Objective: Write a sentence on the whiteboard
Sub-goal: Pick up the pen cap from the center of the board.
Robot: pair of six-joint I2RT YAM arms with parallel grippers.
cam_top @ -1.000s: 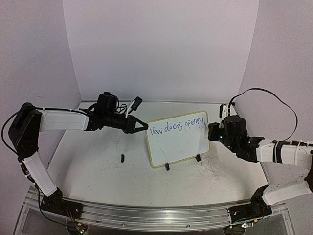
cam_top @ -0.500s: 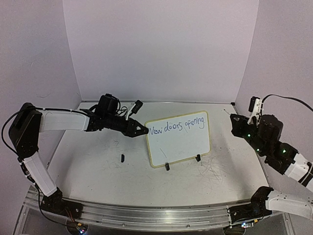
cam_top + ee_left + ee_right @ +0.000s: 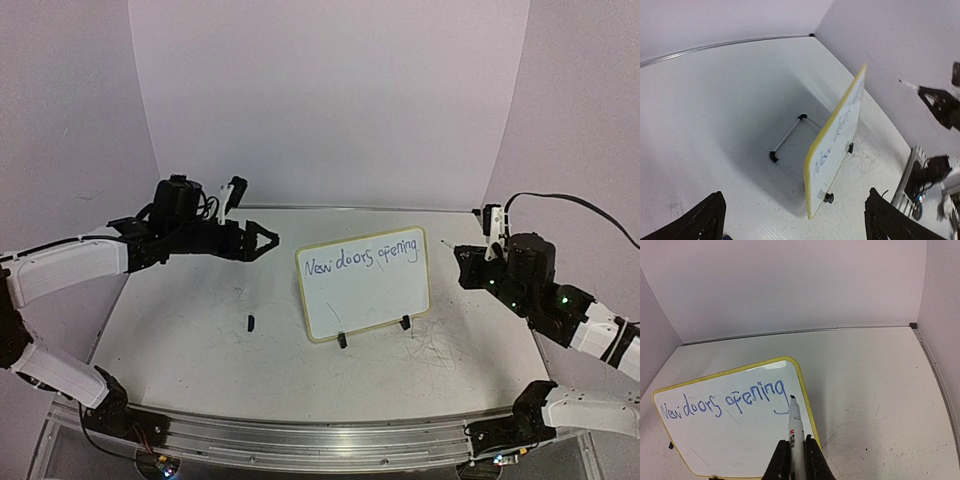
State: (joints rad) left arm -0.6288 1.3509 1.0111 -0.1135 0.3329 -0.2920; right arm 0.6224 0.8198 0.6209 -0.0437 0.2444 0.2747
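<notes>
The whiteboard (image 3: pixel 366 290) stands tilted on its two black feet in the middle of the table. The sentence (image 3: pixel 365 257) "New doors opening" runs in blue across its top. My left gripper (image 3: pixel 266 241) hangs open left of the board, apart from it. In the left wrist view the board (image 3: pixel 837 145) shows edge-on between the spread fingers (image 3: pixel 705 222) with nothing held. My right gripper (image 3: pixel 794 450) is shut on a white marker (image 3: pixel 795 426). The marker's dark tip points toward the board (image 3: pixel 730 440) near the last letter of the sentence (image 3: pixel 725 402). In the top view this gripper (image 3: pixel 463 262) sits off the board's right edge.
A small black cap-like piece (image 3: pixel 249 322) lies on the table left of the board. Grey scribble marks (image 3: pixel 440 350) cover the table front right. The board's wire stand (image 3: pixel 787 139) reaches out behind it. White walls close the back and sides.
My left gripper was shut at the board's upper left corner; it has opened and drawn back to the left. My right arm pulled away from the board's right edge with the marker.
</notes>
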